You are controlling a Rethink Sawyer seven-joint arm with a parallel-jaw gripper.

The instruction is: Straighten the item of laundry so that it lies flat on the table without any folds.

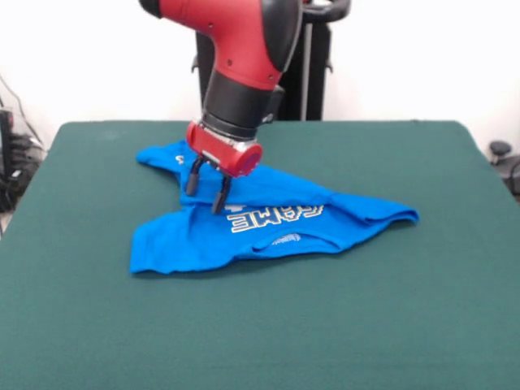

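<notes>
So the blue T-shirt (268, 223) is nowhere near flat right now. It sits a bit left of the middle of the green bench (406, 309), slightly toward the far side, and it's bunched into a kind of crooked wedge. A fold runs across the upper half, so only part of the white lettering shows, and the right end tapers into a rumpled point. The near left corner looks like the flattest bit.

What could go wrong from here, as far as I can judge:
- if the tool (207, 188) pinches where the cloth is doubled over, it'll likely grab two layers and just drag the fold along instead of opening it
- a pull in the wrong direction could roll the top flap further over the print
- the felt-like top looks grippy, so a sideways drag might bunch the fabric rather than slide it
- coming down too hard could jam the fingertips into the bench

The tool hangs off the red arm (236, 49) over the far left part of the shirt, right by the fold line and just left of the lettering. Its two dark fingers (193, 177) are spread apart with nothing between them. The tips look to be at or just above the cloth, and I honestly can't tell if they're touching it
</notes>
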